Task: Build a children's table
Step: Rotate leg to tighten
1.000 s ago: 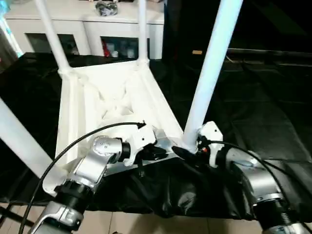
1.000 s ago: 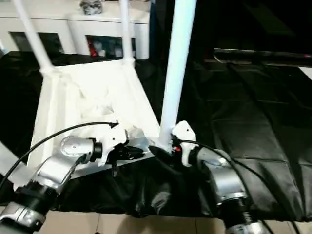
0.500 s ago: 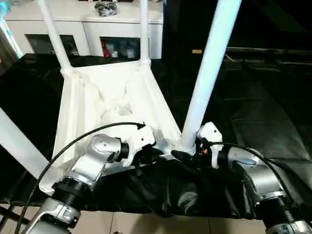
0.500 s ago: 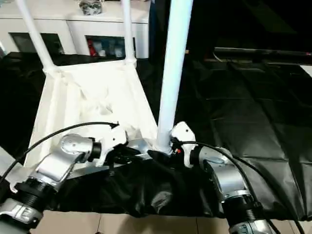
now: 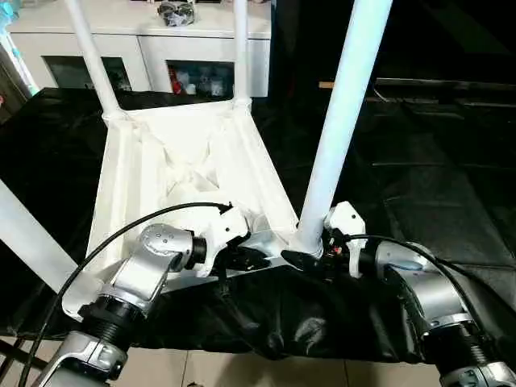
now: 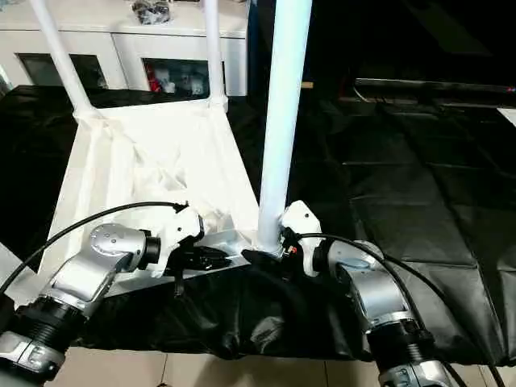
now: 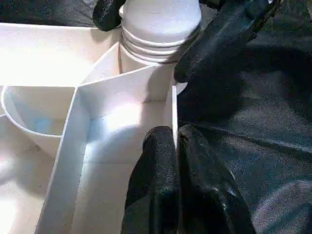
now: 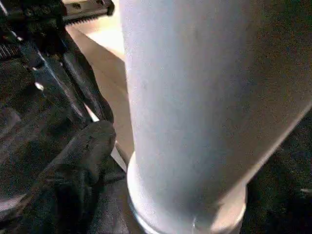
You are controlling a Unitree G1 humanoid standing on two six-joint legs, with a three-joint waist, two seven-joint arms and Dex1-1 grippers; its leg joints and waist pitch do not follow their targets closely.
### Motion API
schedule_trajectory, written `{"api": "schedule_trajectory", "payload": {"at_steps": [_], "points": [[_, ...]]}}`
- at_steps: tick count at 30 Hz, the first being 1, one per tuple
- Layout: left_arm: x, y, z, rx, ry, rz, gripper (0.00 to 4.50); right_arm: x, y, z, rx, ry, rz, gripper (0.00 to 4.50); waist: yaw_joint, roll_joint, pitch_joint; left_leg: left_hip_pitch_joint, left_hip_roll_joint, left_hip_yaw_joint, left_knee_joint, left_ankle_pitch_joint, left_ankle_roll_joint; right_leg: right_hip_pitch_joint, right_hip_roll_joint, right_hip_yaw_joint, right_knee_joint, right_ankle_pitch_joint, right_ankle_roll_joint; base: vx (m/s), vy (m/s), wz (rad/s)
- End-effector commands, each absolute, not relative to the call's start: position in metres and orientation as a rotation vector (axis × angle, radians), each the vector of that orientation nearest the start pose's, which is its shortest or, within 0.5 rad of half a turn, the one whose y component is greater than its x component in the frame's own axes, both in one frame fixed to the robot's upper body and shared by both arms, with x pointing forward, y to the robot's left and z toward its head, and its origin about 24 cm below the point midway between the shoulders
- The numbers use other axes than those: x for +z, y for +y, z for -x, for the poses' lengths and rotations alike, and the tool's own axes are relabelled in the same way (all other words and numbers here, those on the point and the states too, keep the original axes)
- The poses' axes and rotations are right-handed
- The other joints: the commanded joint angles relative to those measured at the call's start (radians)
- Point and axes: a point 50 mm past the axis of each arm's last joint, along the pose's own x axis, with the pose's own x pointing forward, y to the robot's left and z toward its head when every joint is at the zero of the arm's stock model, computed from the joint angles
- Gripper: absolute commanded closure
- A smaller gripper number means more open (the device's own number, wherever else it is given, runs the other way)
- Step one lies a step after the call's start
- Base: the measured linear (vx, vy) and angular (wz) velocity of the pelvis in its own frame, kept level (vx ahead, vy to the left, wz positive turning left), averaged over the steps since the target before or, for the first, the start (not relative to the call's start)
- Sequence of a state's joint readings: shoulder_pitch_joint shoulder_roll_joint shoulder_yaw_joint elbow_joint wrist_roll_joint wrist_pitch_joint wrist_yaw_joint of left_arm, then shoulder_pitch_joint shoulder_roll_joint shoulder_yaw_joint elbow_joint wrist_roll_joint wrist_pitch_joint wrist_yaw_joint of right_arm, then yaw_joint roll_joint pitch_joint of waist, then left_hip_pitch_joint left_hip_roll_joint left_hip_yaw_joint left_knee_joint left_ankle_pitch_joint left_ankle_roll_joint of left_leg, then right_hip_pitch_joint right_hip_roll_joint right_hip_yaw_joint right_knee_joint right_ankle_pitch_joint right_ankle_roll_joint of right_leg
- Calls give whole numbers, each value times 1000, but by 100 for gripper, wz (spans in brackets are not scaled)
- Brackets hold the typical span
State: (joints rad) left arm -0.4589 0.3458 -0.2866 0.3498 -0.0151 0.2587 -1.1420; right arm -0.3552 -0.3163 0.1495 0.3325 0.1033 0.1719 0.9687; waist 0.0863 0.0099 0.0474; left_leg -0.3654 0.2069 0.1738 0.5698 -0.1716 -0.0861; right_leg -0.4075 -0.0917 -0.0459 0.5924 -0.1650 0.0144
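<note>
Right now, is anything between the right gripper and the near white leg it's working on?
Nothing visible: the right gripper sits at the base of the tapered white plastic leg, its black fingers around it.

All four legs [image 5: 343,121] of the children's table [image 5: 177,169] run past the picture's edges.

You've got black sheeting [image 5: 419,185] draped over the tabletop, and a white glass-doored cabinet [image 5: 153,48] behind it.
</note>
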Motion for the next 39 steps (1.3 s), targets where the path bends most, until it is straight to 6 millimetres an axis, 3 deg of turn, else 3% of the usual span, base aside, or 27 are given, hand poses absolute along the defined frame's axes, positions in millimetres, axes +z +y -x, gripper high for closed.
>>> {"api": "schedule_trajectory", "payload": {"at_steps": [1,9,11,12,22,23,24,27,29,31,32,35,39], "points": [[42,117,-288,-1334,457,-303,450,45,-140,-296,1078,294,211,27,1,-8,-63,7,14,5,-64,-239,37,49,-35,26,-62,-222,-226,0,0,0],[43,120,-287,-1335,458,-305,450,43,-139,-300,1096,316,205,77,2,-17,-62,5,13,6,-62,-228,42,47,-36,27,-62,-245,-220,0,0,0],[42,120,-288,-1332,458,-306,450,43,-139,-300,1097,318,206,95,2,-14,-62,6,14,6,-62,-228,41,47,-37,27,-62,-253,-216,0,0,0],[42,120,-288,-1329,458,-306,450,43,-139,-300,1098,318,204,103,1,-19,-61,4,13,6,-62,-227,41,48,-36,27,-62,-254,-213,0,0,0],[40,118,-288,-1324,455,-306,450,38,-137,-297,1111,325,196,177,1,-15,-63,5,13,6,-61,-221,42,48,-35,27,-61,-241,-216,0,0,0],[39,116,-289,-1309,449,-306,450,36,-135,-296,1100,323,193,178,-1,-6,-63,6,12,7,-60,-227,38,47,-33,27,-63,-236,-218,0,0,0],[38,110,-292,-1268,431,-320,450,32,-131,-296,1048,319,193,179,1,-12,-62,5,12,6,-61,-230,36,48,-34,26,-63,-239,-217,0,0,0],[38,96,-297,-1202,406,-312,450,23,-123,-299,908,314,175,181,-3,-14,-57,7,10,4,-67,-275,14,45,-36,26,-74,-354,-183,0,0,0],[39,85,-298,-1158,385,-290,450,19,-116,-300,834,316,151,182,-4,-9,-55,10,9,2,-68,-299,1,40,-38,26,-82,-419,-159,0,0,0],[39,66,-297,-1119,360,-247,450,15,-104,-303,745,318,105,182,-6,-12,-54,13,9,3,-68,-318,-6,35,-36,27,-87,-447,-145,0,0,0],[40,58,-296,-1110,351,-231,450,15,-98,-304,713,321,78,182,-6,-3,-54,14,7,-1,-70,-332,-9,36,-37,26,-88,-465,-136,0,0,0],[39,38,-290,-1135,329,-204,450,18,-78,-305,676,307,48,182,-11,-10,-54,13,3,-1,-71,-350,-2,34,-33,24,-95,-493,-110,0,0,0],[39,40,-288,-1179,320,-241,450,26,-71,-303,766,254,21,182,-11,-8,-58,6,3,-1,-70,-329,20,34,-34,26,-96,-489,-95,0,0,0]]}}
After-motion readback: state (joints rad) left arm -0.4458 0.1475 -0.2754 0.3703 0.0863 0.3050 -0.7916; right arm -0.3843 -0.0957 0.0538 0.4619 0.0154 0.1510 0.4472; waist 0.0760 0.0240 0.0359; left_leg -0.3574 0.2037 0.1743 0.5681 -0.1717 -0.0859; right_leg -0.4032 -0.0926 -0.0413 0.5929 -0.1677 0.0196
